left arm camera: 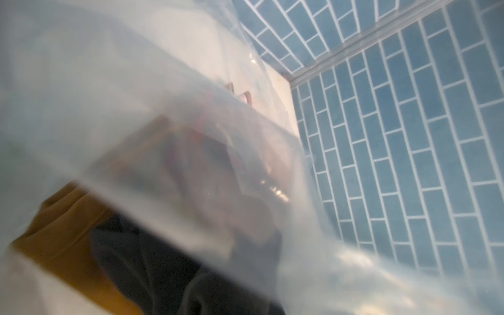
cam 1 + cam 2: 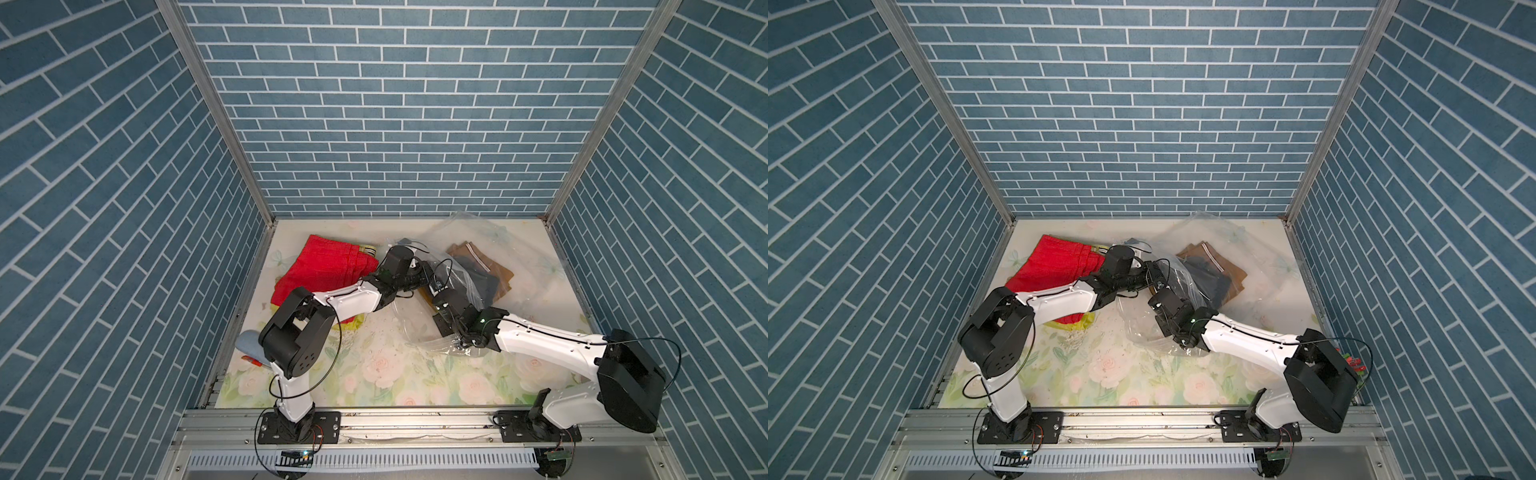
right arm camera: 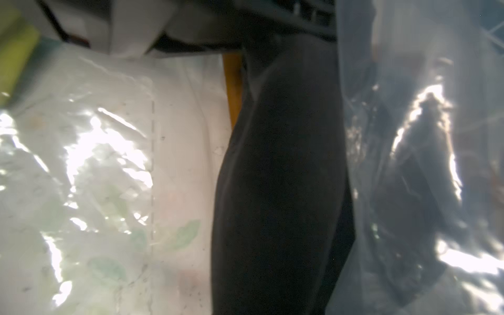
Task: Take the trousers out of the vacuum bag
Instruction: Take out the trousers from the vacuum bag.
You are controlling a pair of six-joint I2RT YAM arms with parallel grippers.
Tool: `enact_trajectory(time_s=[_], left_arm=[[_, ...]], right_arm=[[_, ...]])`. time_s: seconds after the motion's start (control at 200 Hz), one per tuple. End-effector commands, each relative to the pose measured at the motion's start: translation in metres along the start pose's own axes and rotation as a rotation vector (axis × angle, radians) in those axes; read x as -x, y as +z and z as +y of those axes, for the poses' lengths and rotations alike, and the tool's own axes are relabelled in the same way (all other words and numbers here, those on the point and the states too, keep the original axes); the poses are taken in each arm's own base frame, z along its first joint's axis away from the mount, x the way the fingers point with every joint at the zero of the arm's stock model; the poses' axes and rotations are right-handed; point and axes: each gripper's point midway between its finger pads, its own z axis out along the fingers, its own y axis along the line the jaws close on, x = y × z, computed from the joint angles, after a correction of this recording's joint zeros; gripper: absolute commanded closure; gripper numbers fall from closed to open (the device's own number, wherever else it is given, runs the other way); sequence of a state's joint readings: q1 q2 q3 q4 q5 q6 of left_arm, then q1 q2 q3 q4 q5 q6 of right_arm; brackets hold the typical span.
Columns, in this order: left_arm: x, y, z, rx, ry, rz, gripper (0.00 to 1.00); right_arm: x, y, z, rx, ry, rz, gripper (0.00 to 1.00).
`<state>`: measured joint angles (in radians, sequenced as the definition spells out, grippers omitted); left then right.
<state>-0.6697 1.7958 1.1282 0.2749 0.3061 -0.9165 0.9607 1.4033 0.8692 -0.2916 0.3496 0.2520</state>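
1. Left gripper point(image 2: 422, 274): jaws hidden under film, but they are clenched. It sits at the bag point(image 2: 469, 237) mouth; what it pinches, can't tell.
2. Right gripper point(image 2: 436, 297): just beside the left one, pushed into the bag mouth. Its wrist view shows black cloth point(image 3: 283, 177) filling the middle. Jaws themselves not visible, so can't tell whether they grip.
3. Beyond both jaws, inside the bag: black trousers point(image 2: 478, 278) on top of brown trousers point(image 2: 496, 270), striped waistband toward the back wall.
4. Bag film is bunched over both wrists and lifts toward the far right corner; its loose edge lies on the table under the right forearm.
5. Behind the left arm, outside the bag: red trousers point(image 2: 324, 266) stacked on yellow cloth point(image 2: 355, 324), near the left wall.
6. Room to move: the near table point(image 2: 415, 374) strip is open; the two grippers are crowded together.
7. Surface is a floral sheet; blue brick-pattern walls point(image 2: 395, 104) on three sides.
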Motion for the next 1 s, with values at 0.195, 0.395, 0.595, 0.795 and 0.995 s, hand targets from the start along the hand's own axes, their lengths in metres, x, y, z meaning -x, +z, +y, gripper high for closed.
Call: enact_trajectory(time_s=[0.195, 0.395, 0.595, 0.795, 0.995], left_arm=[[-0.015, -0.054, -0.005, 0.025, 0.035, 0.049, 1.00], [-0.016, -0.089, -0.019, 0.011, 0.135, 0.041, 1.00], [-0.025, -0.116, -0.034, -0.067, 0.274, 0.041, 1.00], [-0.028, -0.132, -0.024, -0.019, 0.311, 0.025, 1.00], [-0.040, -0.134, -0.041, -0.114, 0.214, 0.017, 1.00]], right_arm=[[0.056, -0.052, 0.041, 0.316, -0.040, -0.157, 1.00], [0.062, -0.064, 0.050, 0.396, -0.037, -0.188, 1.00], [0.062, -0.077, 0.064, 0.498, -0.049, -0.211, 1.00], [0.070, -0.088, 0.063, 0.513, -0.043, -0.241, 1.00], [0.081, -0.097, 0.065, 0.541, -0.006, -0.297, 1.00]])
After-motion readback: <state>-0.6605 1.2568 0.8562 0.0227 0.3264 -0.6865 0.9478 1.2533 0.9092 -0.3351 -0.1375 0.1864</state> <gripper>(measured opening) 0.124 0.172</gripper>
